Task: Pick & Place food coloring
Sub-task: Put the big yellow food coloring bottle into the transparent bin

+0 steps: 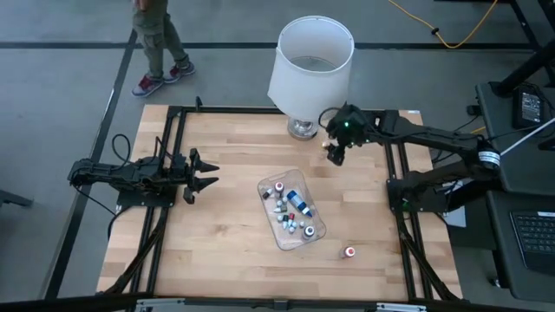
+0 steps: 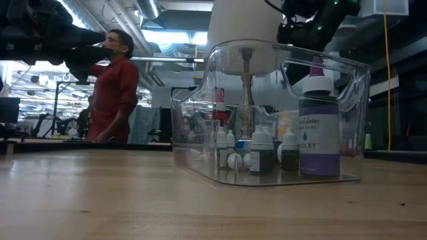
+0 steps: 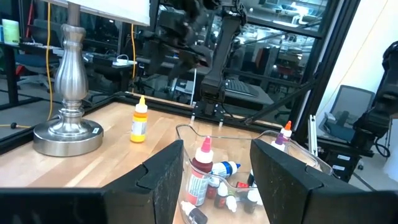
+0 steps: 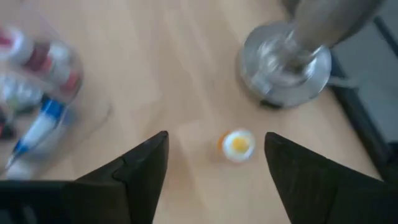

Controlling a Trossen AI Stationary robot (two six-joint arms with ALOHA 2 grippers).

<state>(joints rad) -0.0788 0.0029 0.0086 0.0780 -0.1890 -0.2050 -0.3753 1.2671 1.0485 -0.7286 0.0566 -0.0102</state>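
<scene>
Nearest the low camera stood the clear plastic tray (image 2: pixel 267 120) on the wooden table (image 1: pixel 217 234), holding most of the food coloring bottles (image 1: pixel 290 208). At its front corner a purple-labelled bottle (image 2: pixel 319 127) read "VIOLET" beneath a brand name only partly legible (it ended in "master"). One red-capped bottle (image 1: pixel 349 252) stood alone on the table, near the tray's front corner. Farther back, a yellow-orange bottle (image 4: pixel 237 144) stood upright beside the lamp base (image 4: pixel 287 65). The right gripper (image 1: pixel 335 154) hovered above it, fingers spread and empty, the bottle showing between them in the right wrist view. The left gripper (image 1: pixel 205 172) waited well left of the tray, fingers apart, holding nothing.

The bottle looked light, rigid and smooth, easily tipped by a glancing touch. I judged a grip across the body just below the cap safest, as the tapered tip offered little purchase.
</scene>
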